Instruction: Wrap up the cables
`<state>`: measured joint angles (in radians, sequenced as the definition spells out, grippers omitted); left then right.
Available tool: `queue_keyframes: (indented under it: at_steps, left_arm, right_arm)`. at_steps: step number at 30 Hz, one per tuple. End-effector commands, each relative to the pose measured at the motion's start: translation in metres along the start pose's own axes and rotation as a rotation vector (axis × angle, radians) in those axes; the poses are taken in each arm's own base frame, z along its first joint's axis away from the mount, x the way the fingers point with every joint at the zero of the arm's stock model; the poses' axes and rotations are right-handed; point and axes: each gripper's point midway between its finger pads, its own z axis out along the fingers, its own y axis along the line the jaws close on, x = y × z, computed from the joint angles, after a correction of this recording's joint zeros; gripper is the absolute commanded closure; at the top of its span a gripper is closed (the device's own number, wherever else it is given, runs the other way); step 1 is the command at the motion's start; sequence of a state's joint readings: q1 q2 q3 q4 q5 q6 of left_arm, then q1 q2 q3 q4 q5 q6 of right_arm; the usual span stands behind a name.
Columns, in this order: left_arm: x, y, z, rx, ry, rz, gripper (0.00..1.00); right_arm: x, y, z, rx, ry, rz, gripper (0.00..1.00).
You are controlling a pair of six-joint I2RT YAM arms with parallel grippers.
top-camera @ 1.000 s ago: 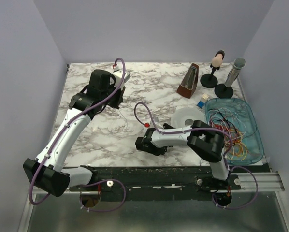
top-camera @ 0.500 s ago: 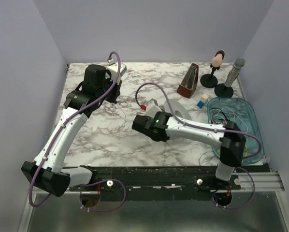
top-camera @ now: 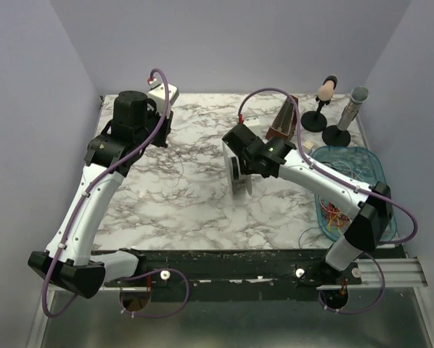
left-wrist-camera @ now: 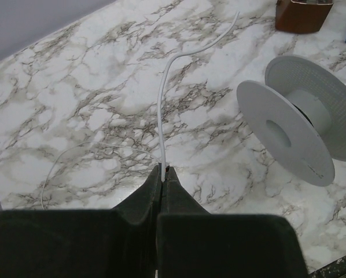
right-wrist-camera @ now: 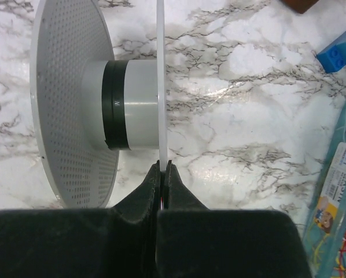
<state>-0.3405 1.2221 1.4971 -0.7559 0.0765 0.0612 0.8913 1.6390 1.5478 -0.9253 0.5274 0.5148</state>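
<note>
My left gripper (left-wrist-camera: 162, 169) is shut on a thin white cable (left-wrist-camera: 161, 116) that runs away over the marble toward the back. In the top view this gripper (top-camera: 161, 138) is at the back left. My right gripper (right-wrist-camera: 163, 165) is shut on the edge of one flange (right-wrist-camera: 160, 81) of a white spool (top-camera: 237, 174), which it holds on edge mid-table; the spool also shows in the left wrist view (left-wrist-camera: 294, 130). Its hub (right-wrist-camera: 127, 104) carries a black band. The thin red, orange, yellow and green cables (top-camera: 339, 214) lie tangled in the teal tray (top-camera: 369, 170).
A brown metronome (top-camera: 282, 123), two microphones on round stands (top-camera: 322, 101) (top-camera: 347, 119) and a small blue block (top-camera: 304, 148) stand at the back right. The tray (right-wrist-camera: 335, 191) lies along the right edge. A loose wire hangs over the front edge (top-camera: 308, 232).
My right arm has carried the spool up and back toward the middle, and it now stands on edge. My left gripper has drawn back and left with the white cable.
</note>
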Motion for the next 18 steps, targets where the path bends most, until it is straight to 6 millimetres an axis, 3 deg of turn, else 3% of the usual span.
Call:
queue_keyframes:
  at_steps: [1, 6, 18]
  left_arm:
    - [0.002, -0.004, -0.006, 0.009, 0.006, -0.042, 1.00]
    - [0.006, -0.010, 0.000, 0.025, 0.023, -0.097, 1.00]
    - [0.024, -0.042, 0.014, 0.132, 0.087, -0.154, 1.00]
  right_arm:
    - [-0.026, 0.001, 0.007, 0.046, -0.087, 0.243, 0.99]
    - [-0.036, -0.004, 0.009, 0.085, -0.134, 0.429, 0.99]
    - [-0.031, 0.004, 0.031, 0.104, -0.097, 0.464, 0.99]
